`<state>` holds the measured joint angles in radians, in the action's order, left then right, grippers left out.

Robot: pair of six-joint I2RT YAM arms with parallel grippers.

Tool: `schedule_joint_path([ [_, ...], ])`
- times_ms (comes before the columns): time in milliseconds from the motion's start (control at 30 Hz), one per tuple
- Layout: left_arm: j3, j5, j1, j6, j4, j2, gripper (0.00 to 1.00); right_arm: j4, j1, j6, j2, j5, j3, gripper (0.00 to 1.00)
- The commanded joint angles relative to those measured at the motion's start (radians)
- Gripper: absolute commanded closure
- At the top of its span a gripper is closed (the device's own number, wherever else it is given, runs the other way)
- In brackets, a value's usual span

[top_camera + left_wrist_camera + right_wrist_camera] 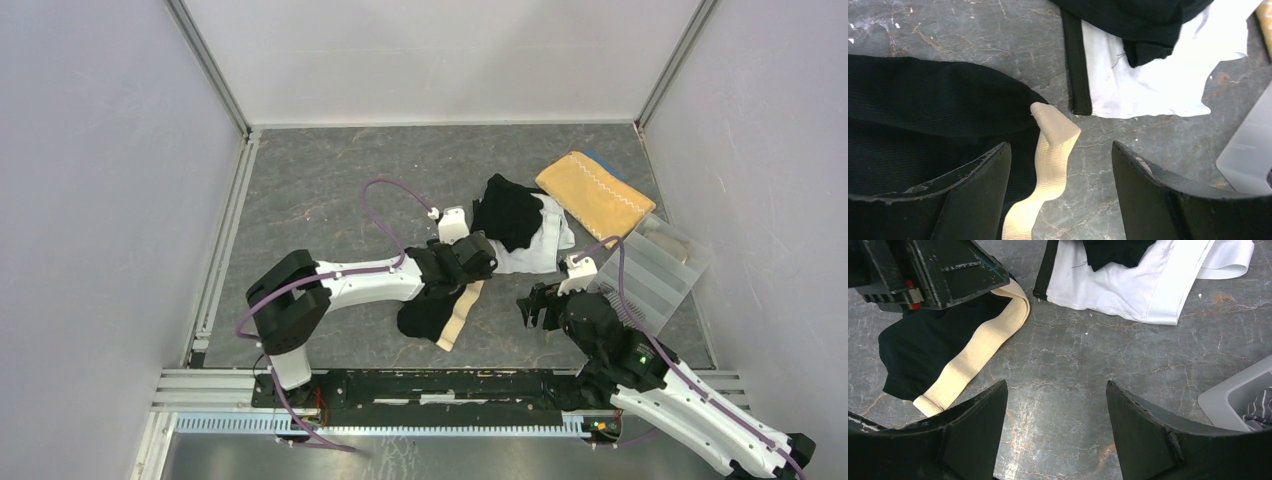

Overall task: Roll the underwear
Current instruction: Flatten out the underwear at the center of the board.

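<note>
Grey marbled tabletop (330, 190), white walls (440, 50), scattered underwear (508, 210), left tool (1060, 146) open, right tool (1055, 385) open.

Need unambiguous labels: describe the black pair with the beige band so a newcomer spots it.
On the grey table, look beneath the wrist of the left arm. The black underwear lies there, apart from the black-and-white pile further back. Only it has a beige ribbed band along one edge.

No writing, label or number can be read (in any view).
</note>
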<state>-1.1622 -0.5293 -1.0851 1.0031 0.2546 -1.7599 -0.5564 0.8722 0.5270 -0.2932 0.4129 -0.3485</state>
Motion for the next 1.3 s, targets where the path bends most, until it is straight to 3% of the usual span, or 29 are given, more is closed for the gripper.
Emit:
schedule_joint_path([
  [0, -0.051, -0.071, -0.002, 0.081, 0.030, -0.041, 0.23, -0.001, 0.004, 0.008, 0.014, 0.014, -0.046, 0.22],
  [433, -0.155, -0.141, -0.001, 0.083, 0.092, -0.150, 0.32, 0.012, 0.004, -0.005, 0.016, -0.014, -0.040, 0.22],
  [700, -0.160, -0.140, 0.008, 0.086, 0.091, -0.186, 0.44, 0.016, 0.003, -0.011, 0.015, -0.019, -0.038, 0.22],
  [933, -0.140, -0.145, 0.015, 0.070, 0.061, -0.179, 0.73, 0.021, 0.004, -0.013, 0.011, -0.017, -0.035, 0.22],
  [1000, -0.140, -0.150, 0.020, 0.053, 0.061, -0.165, 0.93, 0.020, 0.004, -0.013, 0.011, -0.016, -0.035, 0.21],
  [1033, -0.141, -0.155, 0.022, 0.047, 0.067, -0.155, 0.97, 0.019, 0.003, -0.012, 0.012, -0.015, -0.035, 0.22],
  [1267, -0.107, -0.155, 0.033, -0.130, 0.002, 0.013, 0.98, 0.032, 0.003, -0.026, 0.045, -0.014, -0.031, 0.21],
])
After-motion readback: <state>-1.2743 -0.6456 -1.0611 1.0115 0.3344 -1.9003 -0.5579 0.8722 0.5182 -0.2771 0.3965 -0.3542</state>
